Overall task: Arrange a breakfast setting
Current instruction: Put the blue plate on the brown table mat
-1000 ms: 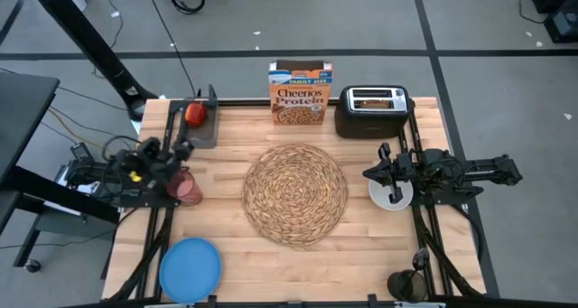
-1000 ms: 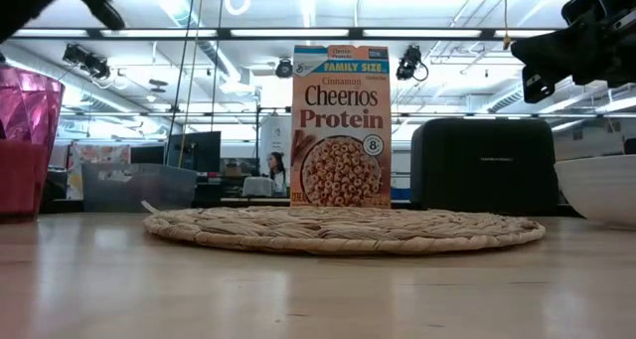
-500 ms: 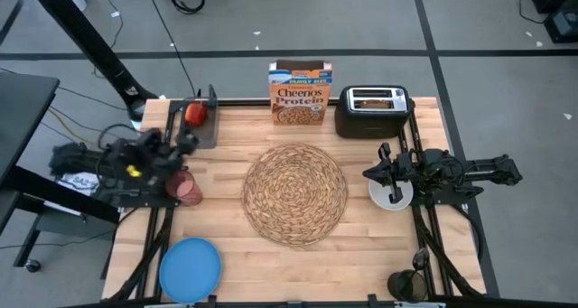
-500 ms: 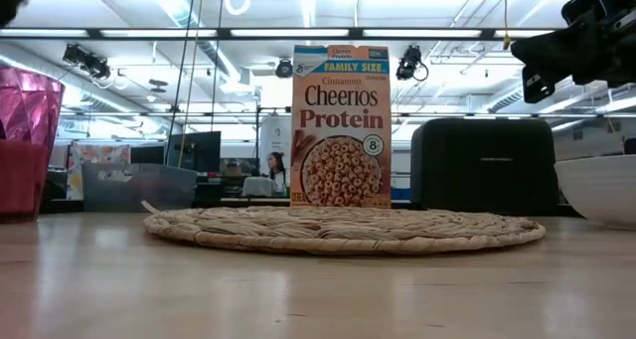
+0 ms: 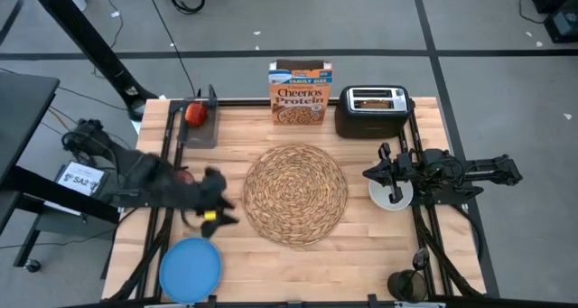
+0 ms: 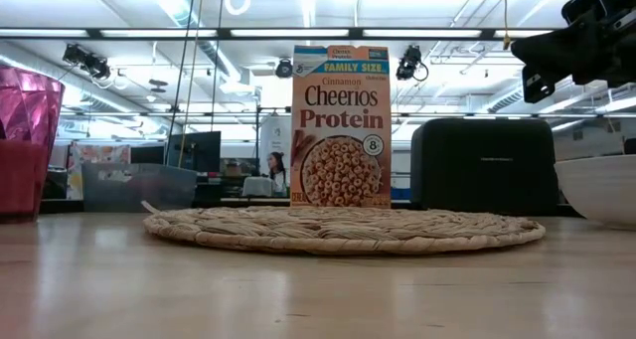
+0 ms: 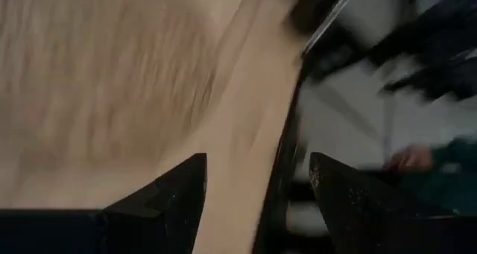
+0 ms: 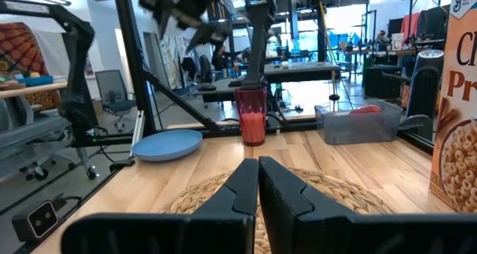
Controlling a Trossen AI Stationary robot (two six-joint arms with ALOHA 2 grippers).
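Woven straw placemat (image 5: 295, 193): table centre, bare. Left gripper (image 5: 217, 202): just beside its left edge, jaws spread, empty, above the blue plate (image 5: 190, 269); pink cup (image 6: 22, 140) farther left. Right gripper (image 5: 372, 173): beside the mat's right edge, jaws pressed together, by the white bowl (image 5: 391, 193).

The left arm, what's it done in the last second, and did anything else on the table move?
The left gripper has swung from beside the pink cup toward the table's middle and front; it now hangs open and empty between the placemat and the blue plate. The cup stands where it stood. The right gripper stays shut by the white bowl. Nothing else moved.
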